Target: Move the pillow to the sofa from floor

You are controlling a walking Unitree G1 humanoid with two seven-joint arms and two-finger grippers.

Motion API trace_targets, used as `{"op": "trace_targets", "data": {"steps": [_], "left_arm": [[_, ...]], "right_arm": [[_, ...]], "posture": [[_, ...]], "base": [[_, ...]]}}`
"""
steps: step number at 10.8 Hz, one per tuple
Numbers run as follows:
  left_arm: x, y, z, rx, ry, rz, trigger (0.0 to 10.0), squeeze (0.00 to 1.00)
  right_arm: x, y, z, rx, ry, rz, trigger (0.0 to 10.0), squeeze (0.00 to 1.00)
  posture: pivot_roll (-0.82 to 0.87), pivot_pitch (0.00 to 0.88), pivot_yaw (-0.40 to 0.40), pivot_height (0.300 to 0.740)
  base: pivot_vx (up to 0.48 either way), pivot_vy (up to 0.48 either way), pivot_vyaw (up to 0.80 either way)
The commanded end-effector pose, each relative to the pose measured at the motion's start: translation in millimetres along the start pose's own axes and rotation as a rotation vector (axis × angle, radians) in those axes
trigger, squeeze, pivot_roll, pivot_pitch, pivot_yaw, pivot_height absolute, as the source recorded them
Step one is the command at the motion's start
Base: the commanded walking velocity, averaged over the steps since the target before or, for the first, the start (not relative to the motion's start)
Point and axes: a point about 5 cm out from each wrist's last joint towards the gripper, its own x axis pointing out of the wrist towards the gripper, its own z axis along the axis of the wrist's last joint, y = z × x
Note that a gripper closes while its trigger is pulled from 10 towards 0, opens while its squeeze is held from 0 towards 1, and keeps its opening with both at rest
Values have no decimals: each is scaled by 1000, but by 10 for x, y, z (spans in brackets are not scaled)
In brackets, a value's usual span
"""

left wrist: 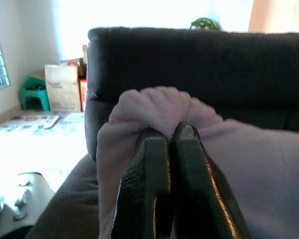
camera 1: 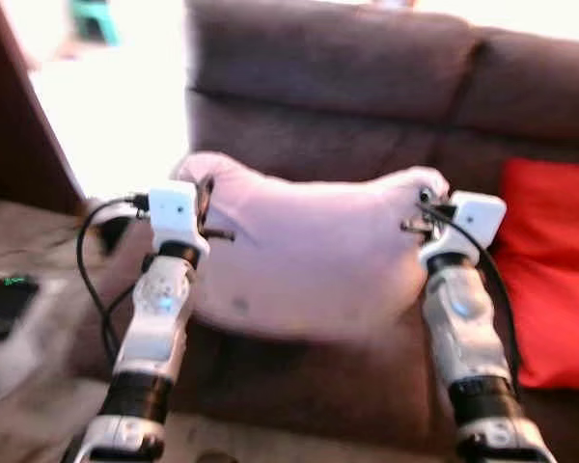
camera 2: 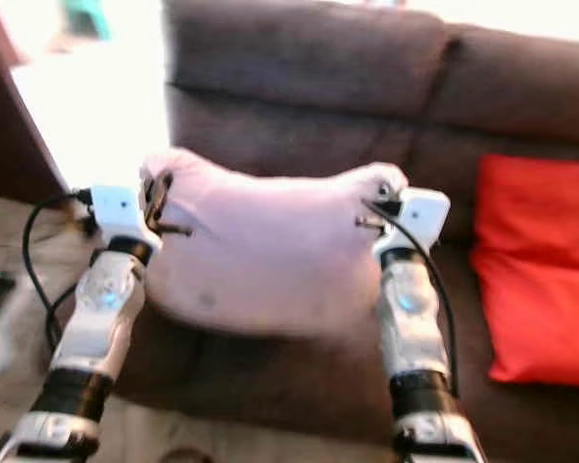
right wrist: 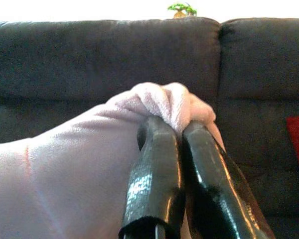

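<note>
A pale pink pillow point(camera 1: 309, 256) hangs in the air in front of the dark brown sofa point(camera 1: 367, 87), above its seat. My left gripper point(camera 1: 207, 193) is shut on the pillow's left top corner point(left wrist: 157, 107). At the other top corner point(right wrist: 164, 102) my right gripper point(camera 1: 427, 204) is shut on the fabric. The pillow sags in the middle between the two grips. In both wrist views the black fingers point(left wrist: 144, 189) pinch bunched fabric, with the sofa back behind.
A red cushion point(camera 1: 550, 270) leans on the sofa's right side. A dark wooden panel point(camera 1: 19, 125) stands at the left, with a black device point(camera 1: 5, 299) showing small lights on a surface there. Cardboard boxes point(left wrist: 65, 87) and a green stool point(left wrist: 35, 92) stand beyond the sofa's end.
</note>
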Motion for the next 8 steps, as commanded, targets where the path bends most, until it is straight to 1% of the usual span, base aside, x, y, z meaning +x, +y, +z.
{"op": "trace_targets", "data": {"steps": [1, 4, 6, 8], "left_arm": [[58, 49, 168, -4, -75, 20, 10000, 0], [68, 76, 183, 4, -80, 31, 10000, 0], [68, 74, 196, -7, -92, 28, 10000, 0], [71, 57, 182, -9, -79, 22, 10000, 0]], "right_arm": [[26, -66, 112, -7, -56, -28, 10000, 0], [23, -28, 100, -3, -46, 0, 10000, 0], [34, -7, 96, -11, -39, 11, 10000, 0], [79, -17, 109, -23, -30, 21, 10000, 0]], "posture": [[98, 66, -62, 740], [99, 66, -61, 740], [99, 66, -63, 740], [95, 67, -67, 740]], "base": [[259, 0, 0], [259, 0, 0], [0, 0, 0], [0, 0, 0]]}}
